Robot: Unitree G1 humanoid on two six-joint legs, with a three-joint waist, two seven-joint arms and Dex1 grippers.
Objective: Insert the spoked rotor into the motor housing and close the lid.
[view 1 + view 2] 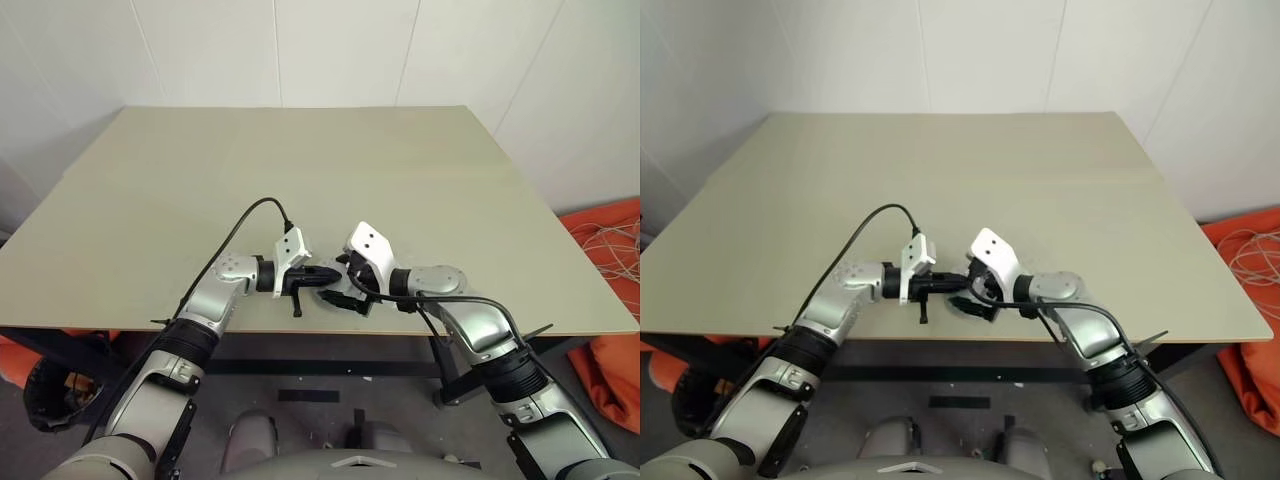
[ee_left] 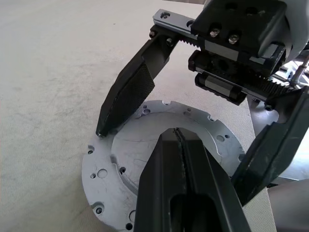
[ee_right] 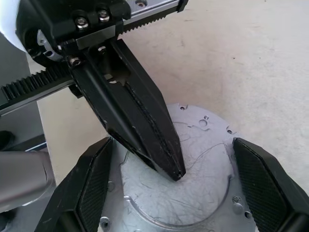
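A round grey metal lid (image 2: 116,169) with small holes around its rim lies flat on the table near the front edge. My left gripper (image 2: 177,133) is shut, and its joined tips rest on the lid's raised middle. My right gripper (image 3: 172,145) is open. Its fingers (image 2: 128,96) stand on either side of the lid, close to the rim, without clamping it. The spoked rotor and the motor housing are hidden. I cannot tell whether they sit under the lid.
The beige table (image 1: 300,180) stretches away behind the grippers. Its front edge runs just below both wrists. Orange fabric and cords (image 1: 610,240) lie on the floor to the right of the table.
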